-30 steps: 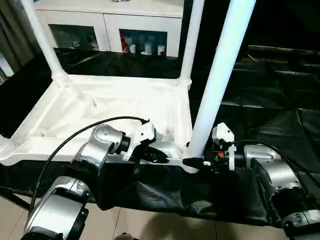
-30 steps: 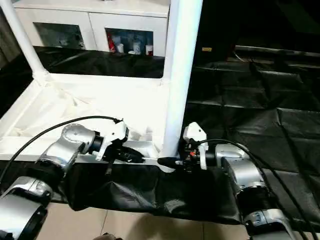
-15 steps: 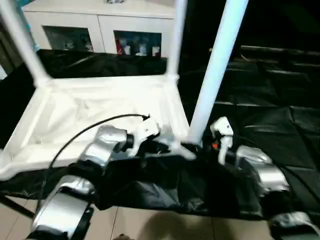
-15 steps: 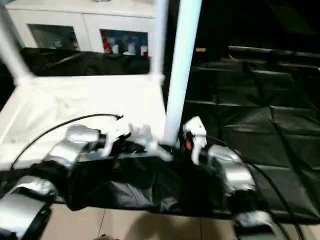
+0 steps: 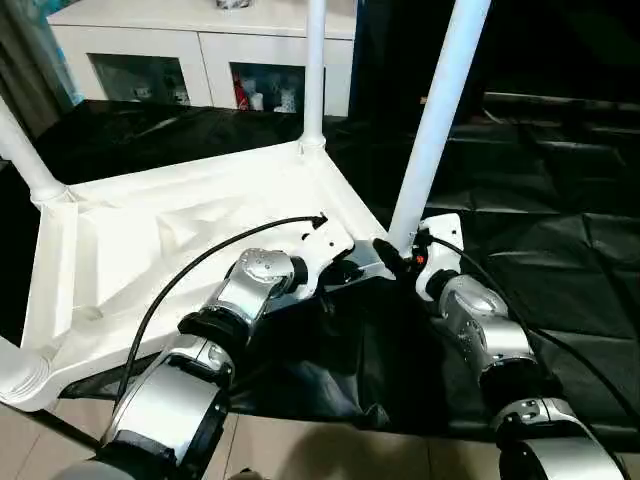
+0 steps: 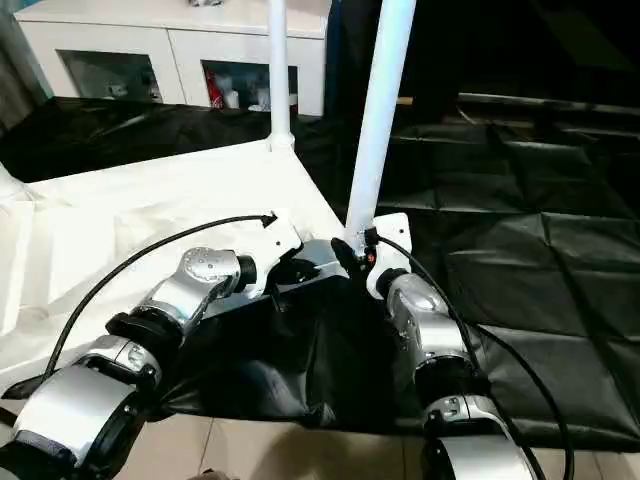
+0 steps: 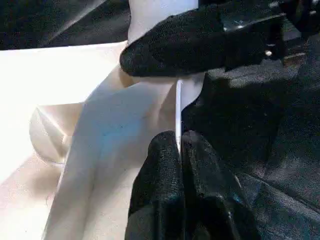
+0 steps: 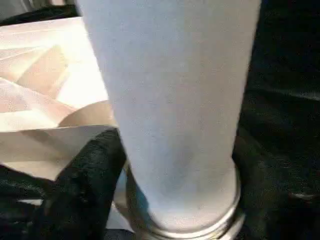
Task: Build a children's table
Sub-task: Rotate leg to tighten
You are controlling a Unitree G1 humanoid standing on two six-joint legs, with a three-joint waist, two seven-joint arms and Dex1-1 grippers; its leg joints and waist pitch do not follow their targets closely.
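Observation:
The children's table (image 5: pixel 150 230) lies upside down on the black cloth, its white legs pointing up. My left gripper (image 5: pixel 362 264) is shut on the thin rim (image 7: pixel 178 105) of the top, right beside the near right corner. There the near right leg (image 5: pixel 440 110) rises from its socket. My right gripper (image 5: pixel 400 252) is shut on this leg's base, one black finger (image 8: pixel 85 185) pressed against each side of the tube (image 8: pixel 170 100). Another leg (image 5: pixel 314 70) stands at the far corner and one more (image 5: pixel 25 150) at the left.
The black-draped work table (image 5: pixel 540 200) stretches to the right and behind. A white cabinet (image 5: pixel 210 50) with glass doors stands at the back. My left arm's black cable (image 5: pixel 200 265) arcs over the tabletop. Tiled floor (image 5: pixel 300 450) shows below the cloth's front edge.
The children's table has turned on the cloth: its near right corner swung away from me, and both grippers stayed at that corner. The camera view shifted too.

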